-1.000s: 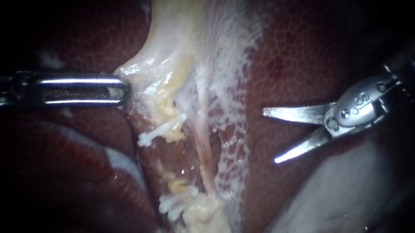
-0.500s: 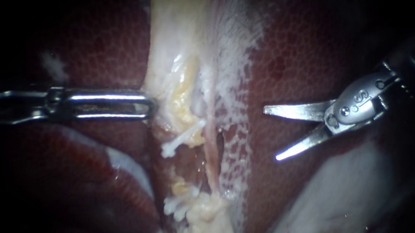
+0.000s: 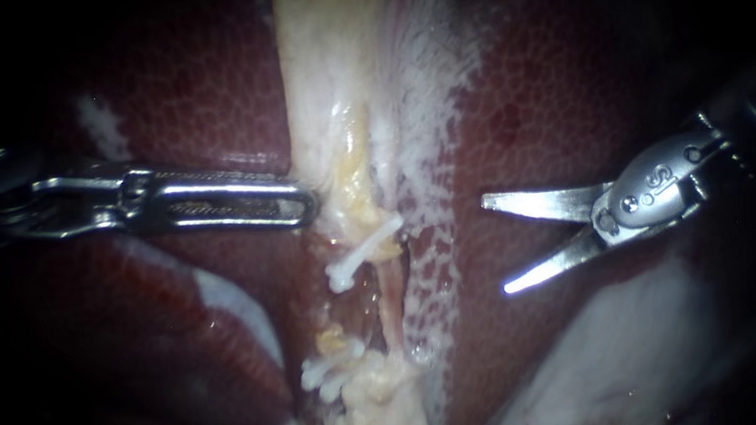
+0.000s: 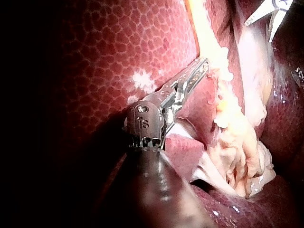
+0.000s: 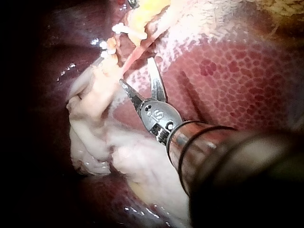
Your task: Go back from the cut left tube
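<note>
Hovering over the liver (image 3: pixel 568 86), my right instrument (image 3: pixel 493 246) has its two blades spread wide and gripping nothing, well apart from the cut left tube (image 3: pixel 355 214). That tube lies in the pale tissue band (image 3: pixel 330 80) down the middle of the endoscope view. Its upper stump ends at a white clip (image 3: pixel 361 252). The lower stump carries a cluster of white clips (image 3: pixel 327 377), and a gap shows between the two stumps. Just beside the gap an uncut thin tube (image 3: pixel 392 298) runs on.

My left instrument (image 3: pixel 304 205) meets the edge of that band just above the upper clip. Its jaws appear clenched on the tissue there, though the contact is small and hard to read.

With the right instrument holding still, the hazards lie in how both tips are carried. The right blades hang close to the liver, so a dip while they are spread could score its surface. A swing back toward the band could nick the thin tube or catch a clip. On the left, a hard pull on the gripped edge could tear the band or drag the upper clip off its stump.

No container shows in any view; the clips sit on the tube stumps, not in anything.
</note>
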Available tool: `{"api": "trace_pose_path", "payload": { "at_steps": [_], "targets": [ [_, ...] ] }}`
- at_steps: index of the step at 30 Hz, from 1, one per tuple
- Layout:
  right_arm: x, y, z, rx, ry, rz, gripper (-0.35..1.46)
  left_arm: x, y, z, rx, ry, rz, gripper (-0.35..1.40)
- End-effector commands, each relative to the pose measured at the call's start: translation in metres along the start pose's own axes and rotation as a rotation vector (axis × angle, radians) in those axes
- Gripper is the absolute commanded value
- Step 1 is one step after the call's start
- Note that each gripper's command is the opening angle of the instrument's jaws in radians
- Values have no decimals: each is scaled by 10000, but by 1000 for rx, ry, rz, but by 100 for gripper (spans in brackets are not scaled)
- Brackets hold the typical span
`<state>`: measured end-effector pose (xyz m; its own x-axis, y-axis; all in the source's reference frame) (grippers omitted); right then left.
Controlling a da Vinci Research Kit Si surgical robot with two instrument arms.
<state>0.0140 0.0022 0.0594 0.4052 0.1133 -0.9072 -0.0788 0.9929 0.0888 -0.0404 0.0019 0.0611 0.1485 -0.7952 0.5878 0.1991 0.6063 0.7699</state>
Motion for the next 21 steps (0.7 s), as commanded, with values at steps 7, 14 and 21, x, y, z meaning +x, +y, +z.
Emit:
{"api": "trace_pose_path", "payload": {
  "at_steps": [7,14,21],
  "targets": [
    [-1,0,1,2,1,-5,143,1,0,0,-1,3,0,-35],
    [-1,0,1,2,1,-5,143,1,0,0,-1,3,0,-35],
    [-1,0,1,2,1,-5,143,1,0,0,-1,3,0,-35]
  ]
}}
